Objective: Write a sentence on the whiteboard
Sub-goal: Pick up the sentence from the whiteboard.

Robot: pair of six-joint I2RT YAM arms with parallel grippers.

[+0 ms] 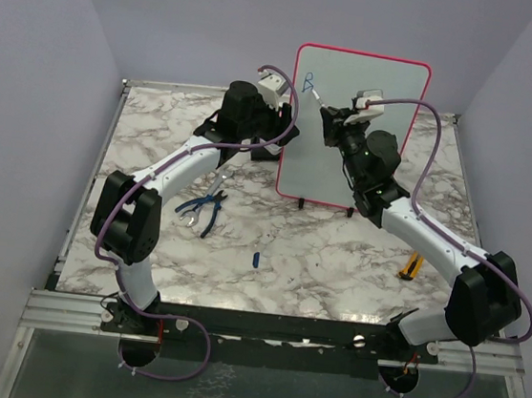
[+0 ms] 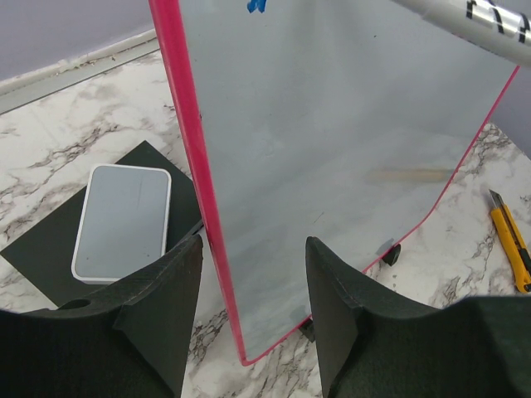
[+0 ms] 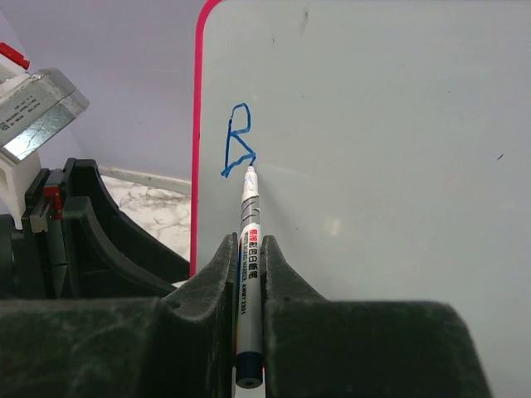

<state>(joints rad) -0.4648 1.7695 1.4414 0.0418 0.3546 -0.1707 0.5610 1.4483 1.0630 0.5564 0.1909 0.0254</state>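
The whiteboard [image 1: 347, 160] [image 2: 332, 166] [image 3: 373, 166] stands upright at the back of the table, pale grey with a red-pink frame. Of the sentence, a single blue letter [image 1: 309, 81] [image 3: 238, 141], shaped like a B, shows near the board's top left corner. My right gripper [image 1: 333, 120] [image 3: 249, 245] is shut on a grey marker [image 3: 250, 249], whose tip touches the letter's lower right stroke. At the board's left edge my left gripper [image 1: 282, 126] [image 2: 254, 241] is open, one finger behind the board and one in front, with a gap showing on both sides.
Blue-handled pliers [image 1: 202, 211] and a small blue cap [image 1: 255, 257] lie on the marble table in front of the board. A yellow utility knife [image 1: 412, 266] [image 2: 510, 240] lies at the right. A grey-white block [image 2: 120, 220] on a black pad sits behind the board's left edge.
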